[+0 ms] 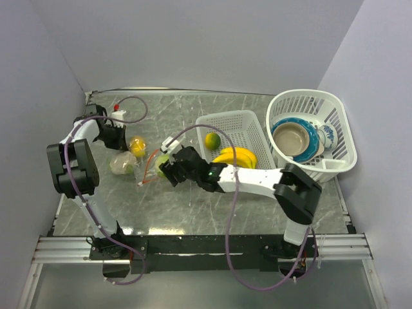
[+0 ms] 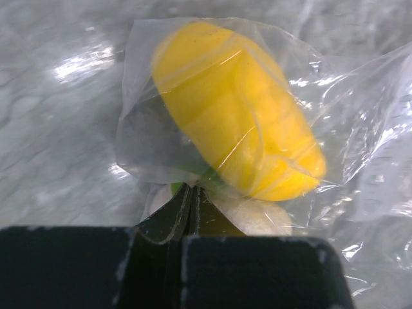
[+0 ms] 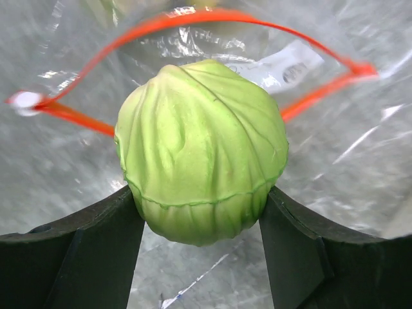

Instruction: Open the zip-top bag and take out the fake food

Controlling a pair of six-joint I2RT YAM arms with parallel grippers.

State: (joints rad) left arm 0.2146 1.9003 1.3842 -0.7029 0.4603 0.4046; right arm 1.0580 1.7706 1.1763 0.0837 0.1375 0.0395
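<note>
The clear zip-top bag (image 1: 132, 158) lies at the left of the table, its orange-red zip strip (image 1: 149, 168) open toward the right arm. A yellow oval fruit (image 1: 137, 146) and a white cauliflower (image 1: 122, 165) are inside it. My left gripper (image 1: 118, 138) is shut on the bag's closed end; the left wrist view shows its shut tips (image 2: 191, 193) pinching plastic just below the yellow fruit (image 2: 238, 109). My right gripper (image 1: 165, 166) is shut on the green leafy ball (image 3: 201, 148), just outside the open zip mouth (image 3: 193, 19).
A white rectangular slotted basket (image 1: 248, 122) behind the right arm holds a yellow banana bunch (image 1: 235, 156) and a round green-orange fruit (image 1: 212, 140). A round white basket (image 1: 341, 138) at the far right holds blue and tan bowls (image 1: 293, 137). Walls close in on three sides.
</note>
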